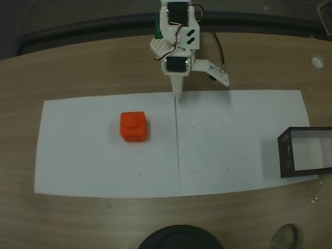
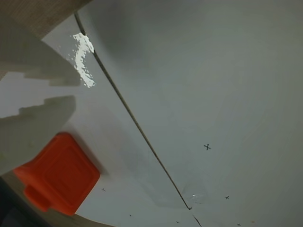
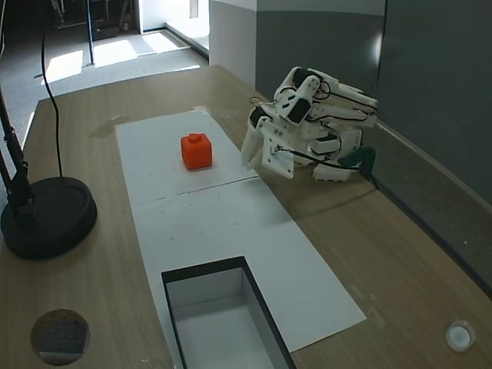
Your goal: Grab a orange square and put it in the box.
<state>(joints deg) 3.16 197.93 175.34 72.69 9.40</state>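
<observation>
Overhead, in a fixed view: my gripper (image 1: pixel 199 89) hangs at the far edge of the white paper (image 1: pixel 233 135), jaws shut, holding nothing. The orange square (image 1: pixel 134 126) sits on the paper's left half, well apart from me. The box (image 1: pixel 306 152) lies at the right edge.

Wrist view: the orange square (image 2: pixel 59 172) shows at lower left, beside my pale fingers (image 2: pixel 33 132).

Side, in a fixed view: gripper (image 3: pixel 265 157) shut near the paper's seam; orange square (image 3: pixel 197 151) beyond it; box (image 3: pixel 223 319) nearest the camera.
</observation>
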